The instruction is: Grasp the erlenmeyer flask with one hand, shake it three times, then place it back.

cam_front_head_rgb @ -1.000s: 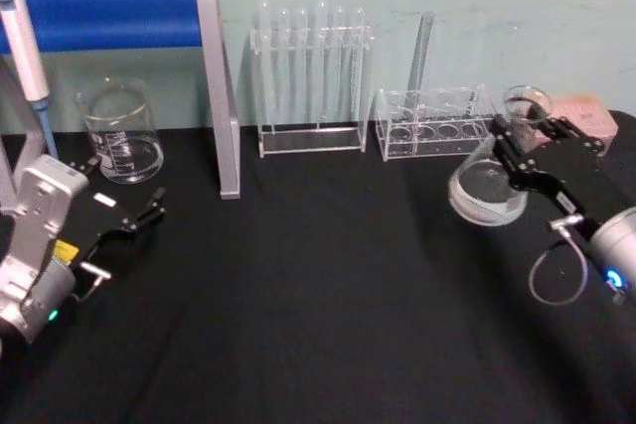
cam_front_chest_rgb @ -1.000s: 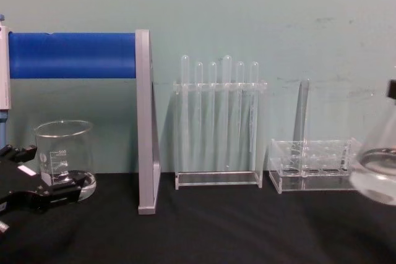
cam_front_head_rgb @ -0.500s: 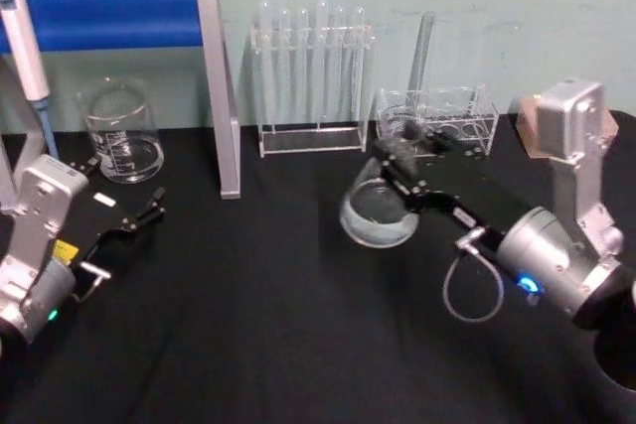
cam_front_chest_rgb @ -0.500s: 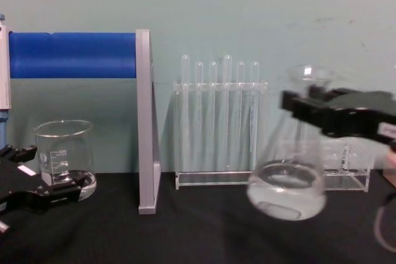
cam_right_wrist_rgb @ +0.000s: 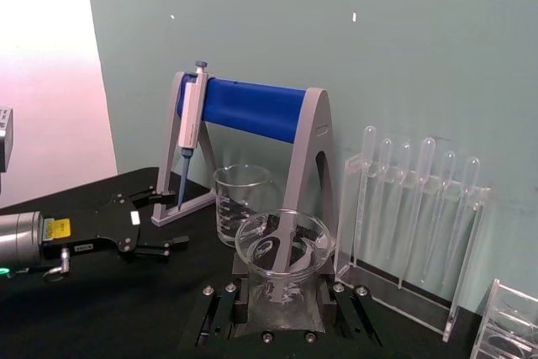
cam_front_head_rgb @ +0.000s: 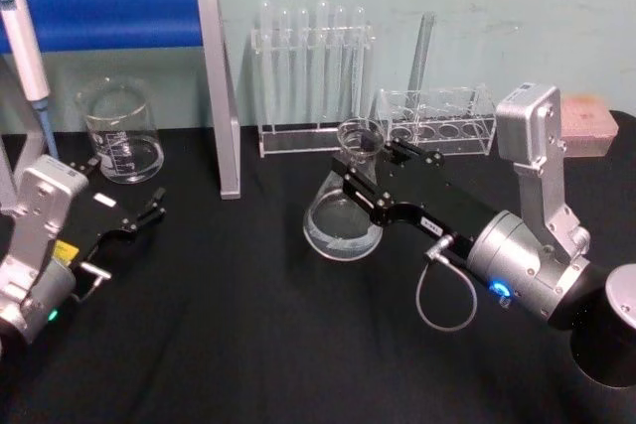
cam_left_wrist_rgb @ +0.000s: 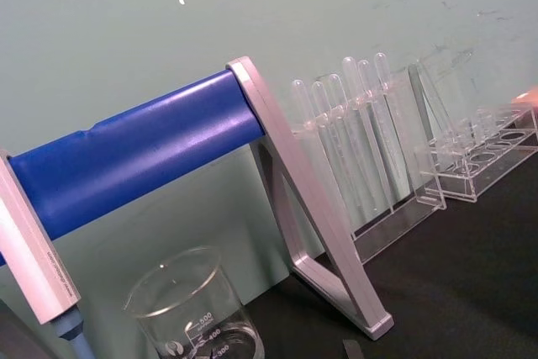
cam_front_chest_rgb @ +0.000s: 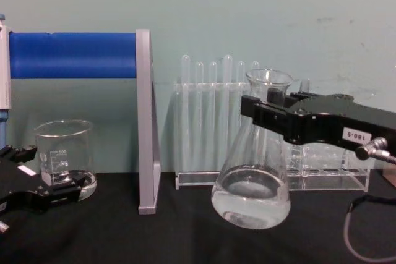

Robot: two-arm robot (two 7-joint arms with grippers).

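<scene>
The clear glass conical erlenmeyer flask [cam_front_chest_rgb: 250,183] sits roughly upright over the middle of the black table [cam_front_head_rgb: 248,325], its neck clamped by the black right gripper [cam_front_chest_rgb: 258,111]. There is one flask, one squat glass beaker [cam_front_chest_rgb: 64,156] and two clear racks, one tall [cam_front_chest_rgb: 204,180] and one low [cam_front_chest_rgb: 334,180]. The left gripper [cam_front_head_rgb: 124,189] rests by the beaker with its fingers apart.

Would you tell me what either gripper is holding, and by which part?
The right gripper grips the erlenmeyer flask by its neck; the left gripper holds nothing.
</scene>
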